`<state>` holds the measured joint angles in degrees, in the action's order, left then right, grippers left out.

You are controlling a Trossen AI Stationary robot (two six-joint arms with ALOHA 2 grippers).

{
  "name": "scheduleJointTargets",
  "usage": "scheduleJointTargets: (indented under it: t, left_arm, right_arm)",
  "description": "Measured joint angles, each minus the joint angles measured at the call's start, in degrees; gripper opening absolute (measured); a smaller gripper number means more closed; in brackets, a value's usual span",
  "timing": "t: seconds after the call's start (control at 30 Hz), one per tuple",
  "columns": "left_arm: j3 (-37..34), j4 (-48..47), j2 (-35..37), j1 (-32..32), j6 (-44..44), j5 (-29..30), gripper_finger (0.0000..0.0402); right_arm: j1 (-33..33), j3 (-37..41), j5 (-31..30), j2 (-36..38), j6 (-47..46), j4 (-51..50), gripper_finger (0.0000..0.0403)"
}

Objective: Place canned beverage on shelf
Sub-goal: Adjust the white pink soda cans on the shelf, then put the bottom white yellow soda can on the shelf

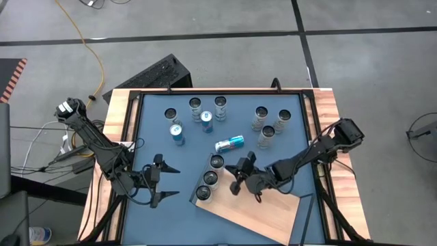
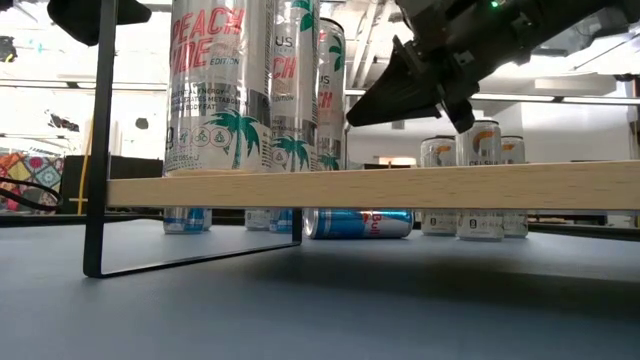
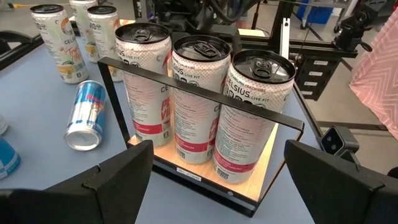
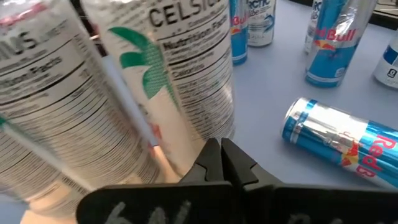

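Note:
The shelf (image 1: 263, 213), a light-wood board with a dark rail, lies slantwise at the table's near middle. Three tall Celsius cans (image 1: 211, 178) stand upright in a row on its left end. A blue Red Bull can (image 1: 229, 143) lies on its side on the blue table just beyond them. My right gripper (image 1: 233, 176) is shut above the board, level with the lower half of the cans (image 2: 300, 80), its tips (image 4: 221, 152) right beside the far can's wall. My left gripper (image 1: 167, 183) stands open left of the shelf, facing the three cans (image 3: 199, 99) from a distance. My right gripper's shut fingertips (image 4: 214, 149) point at the lower wall of the far Celsius can (image 4: 186, 93) from the table's right side, slanting a little down. I cannot tell whether they touch it. The can stands upright on the board.
Several more cans stand upright on the far half of the table: a blue and silver group (image 1: 198, 116) at the left and three pale ones (image 1: 270, 123) at the right. The right half of the board (image 1: 273, 219) is bare. Wooden strips (image 1: 116, 123) edge the table.

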<state>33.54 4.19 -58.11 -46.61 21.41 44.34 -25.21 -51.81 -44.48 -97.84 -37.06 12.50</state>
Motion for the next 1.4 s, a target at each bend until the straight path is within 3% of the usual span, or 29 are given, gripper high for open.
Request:
scheduleJointTargets:
  t: [0.2,0.37,0.67,0.8,0.97,1.1,1.17,1.4]
  left_arm:
    - [0.2,-0.2,0.8,0.0,1.3,0.5,0.0348]
    - [2.8,-2.5,3.7,1.2,1.2,-1.9,0.0348]
    - [7.1,-10.2,9.8,3.7,-2.3,-2.8,0.0348]
    - [7.1,-12.7,11.5,4.0,-1.6,-3.1,0.0348]
    - [7.1,-15.8,12.6,4.0,1.0,-3.4,0.0348]
    - [7.1,-16.9,12.4,4.0,1.8,-4.0,0.0348]
    - [7.1,-17.5,12.1,4.0,1.7,-4.1,0.0348]
    - [7.1,-17.8,12.0,3.9,1.7,-4.7,0.0348]
  right_arm:
    - [-0.6,0.1,-0.2,2.1,-1.7,-1.5,0.0]
    - [-0.8,0.0,-0.2,10.0,-2.6,-10.4,0.0]
    - [3.1,-10.3,1.5,24.6,-6.6,-48.9,0.0009]
    - [5.3,-16.8,4.1,26.1,-6.9,-64.6,0.006]
    - [9.4,-24.4,11.7,24.7,-9.9,-84.4,0.0176]
    - [13.1,-25.4,21.2,23.9,-5.6,-87.1,0.0273]
    - [14.5,-25.5,23.0,23.0,-2.5,-87.6,0.0306]
    - [22.2,-25.5,23.8,17.9,2.4,-94.1,0.0345]
